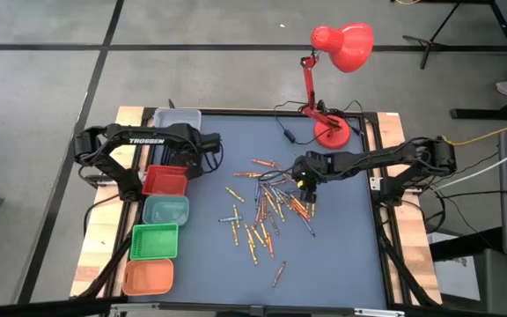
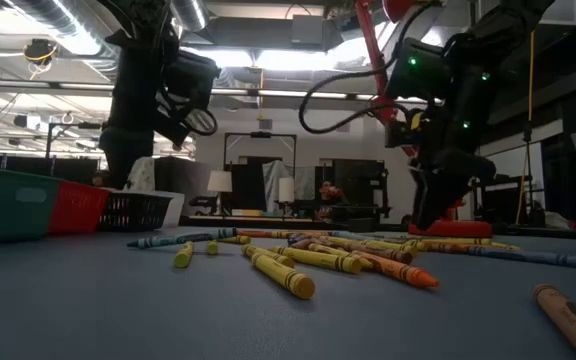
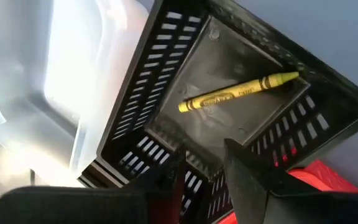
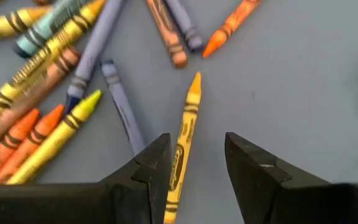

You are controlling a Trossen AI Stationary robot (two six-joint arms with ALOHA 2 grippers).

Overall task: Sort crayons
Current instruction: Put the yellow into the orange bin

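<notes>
Several crayons (image 1: 267, 210) in yellow, orange, blue and purple lie scattered flat on the blue-grey table top (image 1: 341, 255). My right gripper (image 4: 194, 168) hangs open just above them, pointing steeply down. A yellow-orange crayon (image 4: 185, 134) lies on the table between its fingers, untouched. My left gripper (image 3: 204, 171) is open and empty above a black slotted bin (image 3: 166, 81) at the table's far left. One yellow crayon (image 3: 238, 93) lies flat on that bin's floor.
A row of bins runs along the table's left side: white (image 1: 176, 119), red (image 1: 164, 180), teal (image 1: 165, 211), green (image 1: 155, 240), orange (image 1: 148, 277). A red desk lamp (image 1: 333, 132) stands at the far edge. Bare table lies toward the near right.
</notes>
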